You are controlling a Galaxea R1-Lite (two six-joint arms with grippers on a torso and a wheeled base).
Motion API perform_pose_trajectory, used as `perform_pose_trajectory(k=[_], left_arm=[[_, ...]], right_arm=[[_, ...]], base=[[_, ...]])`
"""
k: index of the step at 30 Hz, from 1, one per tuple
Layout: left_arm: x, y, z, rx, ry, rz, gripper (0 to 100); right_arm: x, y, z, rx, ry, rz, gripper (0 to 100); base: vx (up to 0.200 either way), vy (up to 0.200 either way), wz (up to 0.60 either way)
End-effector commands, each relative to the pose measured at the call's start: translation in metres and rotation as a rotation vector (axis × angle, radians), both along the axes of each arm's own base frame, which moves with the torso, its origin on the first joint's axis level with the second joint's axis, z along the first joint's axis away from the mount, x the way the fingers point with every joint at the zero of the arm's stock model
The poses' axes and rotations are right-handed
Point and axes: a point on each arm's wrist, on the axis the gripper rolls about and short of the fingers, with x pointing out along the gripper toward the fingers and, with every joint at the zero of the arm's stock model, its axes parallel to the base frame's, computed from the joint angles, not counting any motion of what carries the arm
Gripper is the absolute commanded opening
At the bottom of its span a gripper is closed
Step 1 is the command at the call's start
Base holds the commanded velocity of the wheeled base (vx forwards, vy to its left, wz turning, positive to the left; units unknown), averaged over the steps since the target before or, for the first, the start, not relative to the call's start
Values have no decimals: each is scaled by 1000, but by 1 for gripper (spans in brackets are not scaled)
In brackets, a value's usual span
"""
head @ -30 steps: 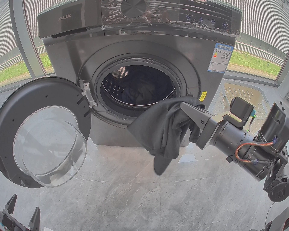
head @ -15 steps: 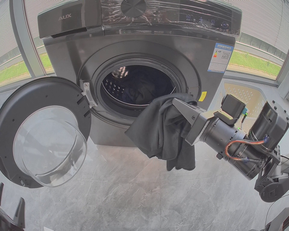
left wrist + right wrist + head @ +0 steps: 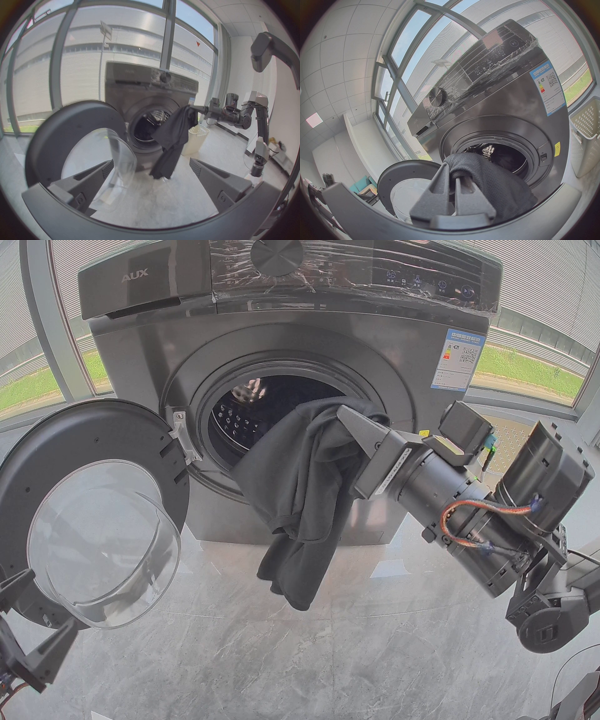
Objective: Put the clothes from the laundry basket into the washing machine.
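A dark grey garment point(image 3: 300, 484) hangs from my right gripper point(image 3: 350, 418), which is shut on it just in front of the washing machine's round opening point(image 3: 275, 421). The cloth drapes down over the opening's lower rim toward the floor. Dark clothes lie inside the drum point(image 3: 294, 396). The right wrist view has the fingers point(image 3: 456, 187) pinched on the garment point(image 3: 493, 184) with the drum point(image 3: 503, 156) behind. My left gripper point(image 3: 28, 627) stands open low at the left, near the open door point(image 3: 81, 509); its fingers point(image 3: 215, 181) hold nothing. The garment point(image 3: 172, 134) hangs before the machine there too.
The machine's door point(image 3: 72, 137) swings out to the left, its clear bowl facing out toward me. A pale laundry basket point(image 3: 586, 134) stands to the right of the machine point(image 3: 512, 434), partly behind my right arm. Grey tiled floor point(image 3: 281, 652) lies in front.
My right gripper has risen and moved left toward the drum opening, carrying the garment with it. My left gripper has come up into view at the lower left.
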Motion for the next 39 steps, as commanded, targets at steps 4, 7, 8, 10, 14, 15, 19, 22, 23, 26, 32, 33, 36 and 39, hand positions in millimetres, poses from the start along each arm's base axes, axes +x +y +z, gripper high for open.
perform_pose_trajectory(k=[4,7,8,10,14,15,19,22,23,26,32,33,36,39], left_arm=[[100,-32,-23,43,316,-286,100],[118,-42,-27,50,329,-318,100],[133,-49,-32,54,328,-333,100],[144,-55,-37,56,323,-345,100],[164,-68,-49,67,340,-367,100],[168,-71,-51,68,341,-376,100],[177,-80,-57,76,345,-399,100],[187,-96,-60,78,330,-439,100],[190,-100,-61,80,327,-439,100],[201,-110,-66,85,324,-420,100],[227,-123,-73,51,298,-385,100],[232,-126,-74,43,286,-374,100],[245,-132,-76,30,251,-350,100],[253,-138,-77,25,230,-341,100]], right_arm=[[10,13,-2,27,-7,-5,0],[9,13,-2,25,-6,-4,0],[9,12,-2,25,-6,-7,0],[9,12,-3,21,-3,-9,0],[10,12,-3,19,-7,-10,0],[10,13,-3,16,-7,-11,0],[10,13,-4,10,-10,-12,0],[10,12,-4,11,-13,-15,0],[10,12,-4,15,-16,-15,0],[10,12,-5,16,-17,-14,0],[9,12,-4,16,-19,-13,0],[9,12,-4,16,-19,-11,0],[8,13,-4,16,-18,-10,0],[8,13,-4,16,-18,-8,0]], base=[[0,0,0],[0,0,0],[0,0,0],[0,0,0],[0,0,0],[0,0,0],[0,0,0],[0,0,0],[0,0,0],[0,0,0],[0,0,0],[0,0,0],[0,0,0],[0,0,0]])
